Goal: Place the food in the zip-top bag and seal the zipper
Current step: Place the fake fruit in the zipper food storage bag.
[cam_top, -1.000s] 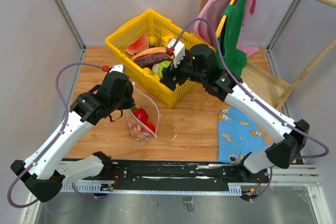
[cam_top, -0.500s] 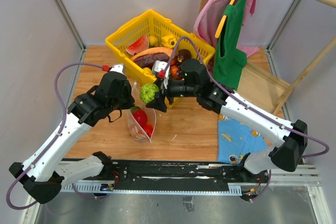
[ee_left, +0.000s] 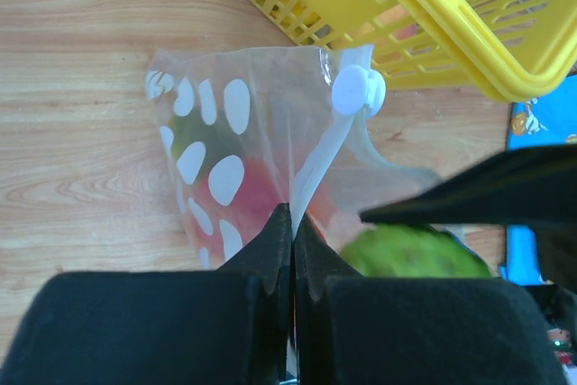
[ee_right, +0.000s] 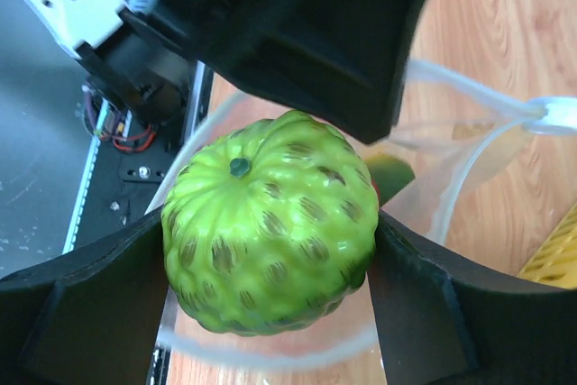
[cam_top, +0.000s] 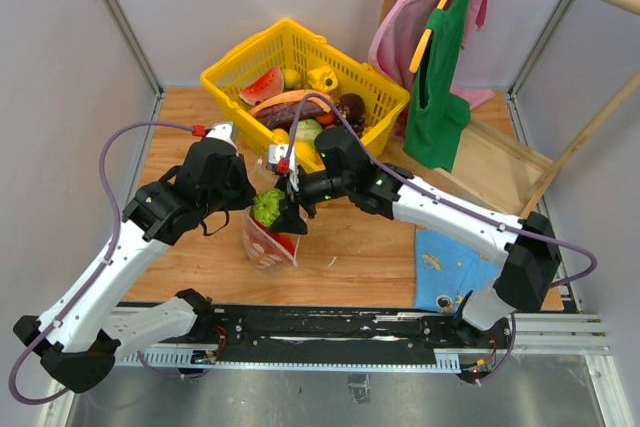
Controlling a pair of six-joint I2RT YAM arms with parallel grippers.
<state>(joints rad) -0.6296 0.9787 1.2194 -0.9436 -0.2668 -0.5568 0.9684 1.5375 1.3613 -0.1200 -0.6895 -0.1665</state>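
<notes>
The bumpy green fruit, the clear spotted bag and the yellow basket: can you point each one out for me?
green fruit (ee_right: 270,223): right wrist view, middle of its bumpy skin.
spotted bag (ee_left: 207,137): left wrist view, its dotted side wall.
yellow basket (cam_top: 238,107): top view, its near-left mesh wall.

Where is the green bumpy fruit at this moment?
The green fruit is left of centre in the top view, held by the right gripper over the open zip-top bag, near the yellow basket.
</notes>
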